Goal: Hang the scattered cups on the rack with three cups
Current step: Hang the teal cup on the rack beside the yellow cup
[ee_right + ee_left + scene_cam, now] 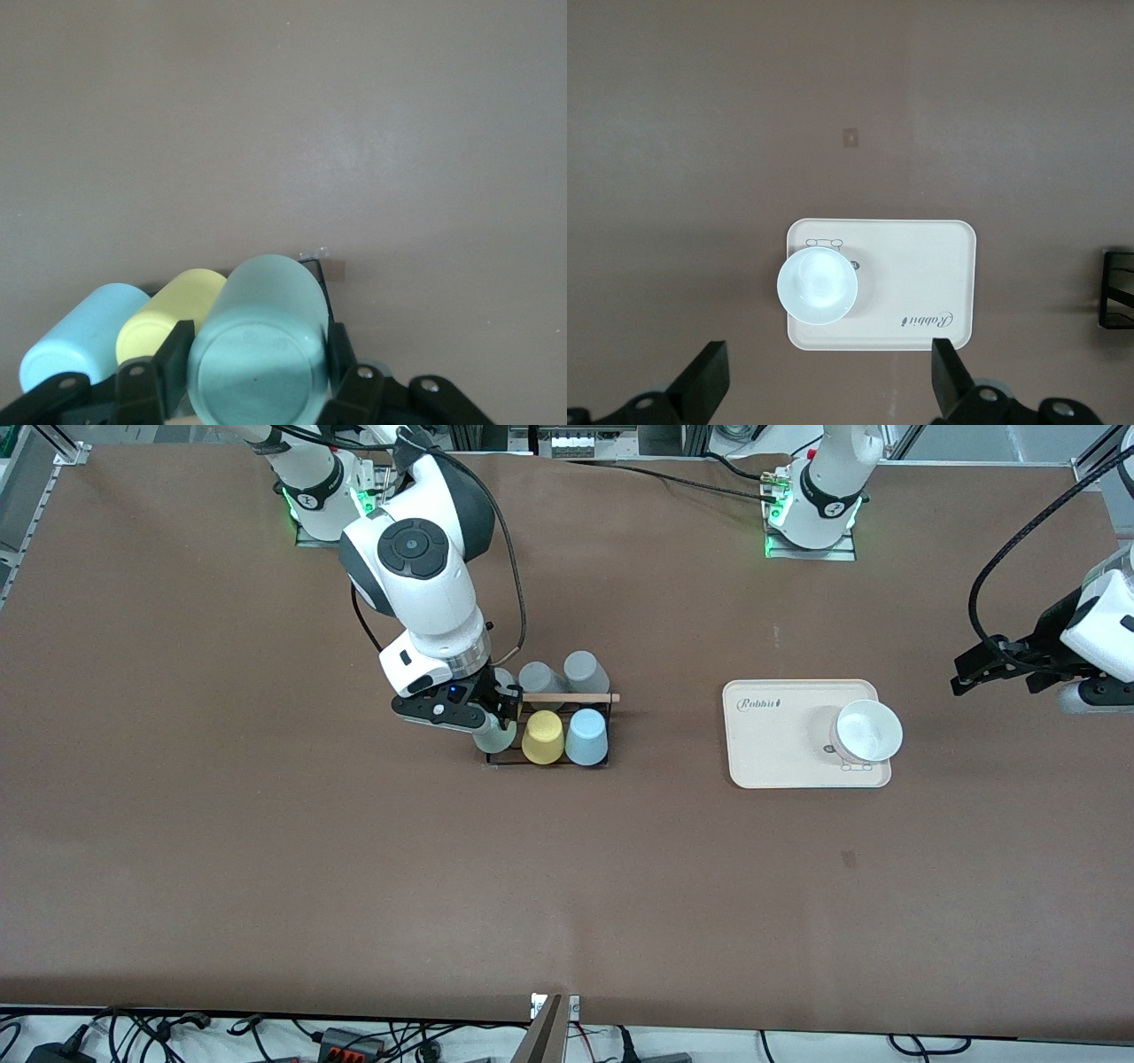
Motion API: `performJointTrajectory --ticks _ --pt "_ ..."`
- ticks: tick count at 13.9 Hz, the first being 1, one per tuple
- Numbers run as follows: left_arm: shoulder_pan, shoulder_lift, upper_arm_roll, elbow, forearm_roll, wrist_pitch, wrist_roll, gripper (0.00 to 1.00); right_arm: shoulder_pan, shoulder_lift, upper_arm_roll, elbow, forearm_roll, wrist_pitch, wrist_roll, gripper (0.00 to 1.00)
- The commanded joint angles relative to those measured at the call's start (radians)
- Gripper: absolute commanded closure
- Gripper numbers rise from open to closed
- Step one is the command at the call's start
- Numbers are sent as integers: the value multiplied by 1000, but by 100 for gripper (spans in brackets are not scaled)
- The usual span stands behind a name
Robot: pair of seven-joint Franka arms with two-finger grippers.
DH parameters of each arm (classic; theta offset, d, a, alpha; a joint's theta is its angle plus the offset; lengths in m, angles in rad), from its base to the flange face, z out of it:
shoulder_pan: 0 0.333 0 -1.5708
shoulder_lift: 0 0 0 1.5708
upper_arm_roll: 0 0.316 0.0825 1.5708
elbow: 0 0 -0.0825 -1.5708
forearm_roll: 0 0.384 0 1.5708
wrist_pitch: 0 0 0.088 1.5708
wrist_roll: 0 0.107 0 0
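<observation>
Mint cup [259,354] in right gripper [257,359] at rack [549,726] (left gripper [824,381] open, idle)

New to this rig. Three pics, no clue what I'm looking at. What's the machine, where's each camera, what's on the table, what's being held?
Two robot arms with two-finger grippers share one brown table. The wide picture comes from a high camera facing them; the other two come from cameras on each arm's wrist.

The right gripper is shut on the pale mint green cup, holding it over the end of the black wire rack nearest the right arm. On the rack sit a yellow cup and the light blue cup, with three grey cups in the row farther from the front camera.

The left gripper is open and empty, waiting above the table near the left arm's end. Its wrist view looks down on a cream tray carrying a white bowl.
</observation>
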Motion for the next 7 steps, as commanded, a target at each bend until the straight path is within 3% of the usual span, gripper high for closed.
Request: performJointTrajectory --ticks 1,7 --pt "0 -59 9 -93 -10 71 7 0 21 25 -5 26 -33 -9 30 100" --pt "-4 -59 7 -88 -10 74 8 0 36 52 -5 20 -56 7 31 100"
